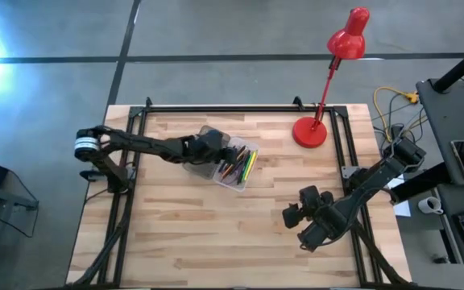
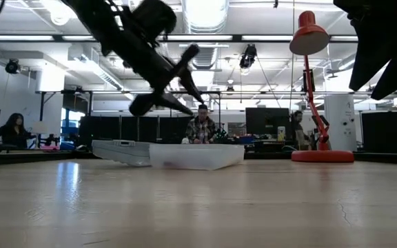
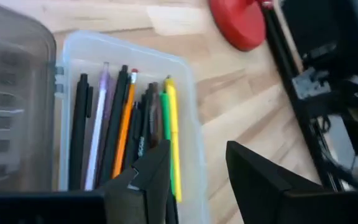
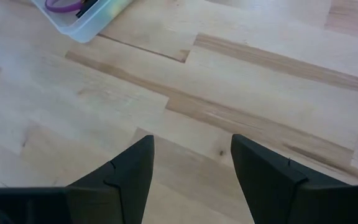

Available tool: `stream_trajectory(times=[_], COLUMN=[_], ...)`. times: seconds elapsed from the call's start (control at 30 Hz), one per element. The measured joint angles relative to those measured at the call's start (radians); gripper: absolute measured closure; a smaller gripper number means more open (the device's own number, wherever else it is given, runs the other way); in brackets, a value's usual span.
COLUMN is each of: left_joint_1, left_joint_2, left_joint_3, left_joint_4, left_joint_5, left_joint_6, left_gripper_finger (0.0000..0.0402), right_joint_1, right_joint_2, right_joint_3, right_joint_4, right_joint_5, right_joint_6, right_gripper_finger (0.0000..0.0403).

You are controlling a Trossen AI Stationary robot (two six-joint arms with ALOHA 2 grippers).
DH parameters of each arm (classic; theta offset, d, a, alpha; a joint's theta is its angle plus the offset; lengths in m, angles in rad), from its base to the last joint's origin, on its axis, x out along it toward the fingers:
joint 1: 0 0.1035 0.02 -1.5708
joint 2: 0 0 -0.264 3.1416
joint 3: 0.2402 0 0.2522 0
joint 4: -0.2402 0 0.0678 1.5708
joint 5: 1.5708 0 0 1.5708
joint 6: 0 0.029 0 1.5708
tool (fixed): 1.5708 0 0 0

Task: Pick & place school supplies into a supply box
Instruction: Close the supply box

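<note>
Left gripper (image 3: 197, 180) open above supply box (image 3: 188, 81), writing seemingly unreadable

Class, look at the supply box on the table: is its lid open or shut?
Open. The ribbed lid is swung aside beside the supply box, and the pens inside lie uncovered beneath the left gripper.

Both arms are dark, near-black, with jointed segments. Left arm (image 1: 147, 145) carries a white-and-silver cylindrical collar at its base end. Right arm (image 1: 369, 181) is uniformly dark and blocky at the wrist. Left gripper (image 3: 197, 180) and right gripper (image 4: 191, 177) have matte black, wedge-shaped fingers with notched inner edges.
</note>
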Motion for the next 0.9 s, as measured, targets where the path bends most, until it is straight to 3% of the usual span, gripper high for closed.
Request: stream_trajectory(times=[0.23,0.43,0.5,0.6,0.7,0.83,0.9], left_joint_1=[0.0,0.023,0.058,0.102,0.161,0.218,0.222], left_joint_2=[-0.2,-0.351,-0.387,-0.411,-0.414,-0.419,-0.442], left_joint_3=[-0.005,-0.055,-0.09,-0.152,-0.215,-0.289,-0.312], left_joint_4=[-0.25,-0.49,-0.528,-0.557,-0.555,-0.497,-0.466], left_joint_5=[-0.019,-0.247,-0.268,-0.26,-0.151,-0.039,-0.029], left_joint_6=[0.123,0.048,0.001,-0.061,-0.1,-0.091,-0.091], left_gripper_finger=[0.0265,0.0265,0.0265,0.0265,0.0277,0.0334,0.037], right_joint_1=[-0.026,-0.12,-0.168,-0.237,-0.298,-0.348,-0.357], right_joint_2=[0.0,-0.001,-0.001,-0.001,-0.003,-0.006,-0.006], right_joint_3=[0.0,0.0,0.0,-0.002,-0.003,-0.003,-0.003], right_joint_4=[0.008,0.106,0.169,0.261,0.344,0.403,0.401], right_joint_5=[-0.001,-0.033,-0.058,-0.066,-0.088,-0.133,-0.14], right_joint_6=[-0.001,-0.161,-0.262,-0.395,-0.52,-0.631,-0.648], right_gripper_finger=[0.0197,0.0197,0.0197,0.0198,0.0197,0.0204,0.0212])
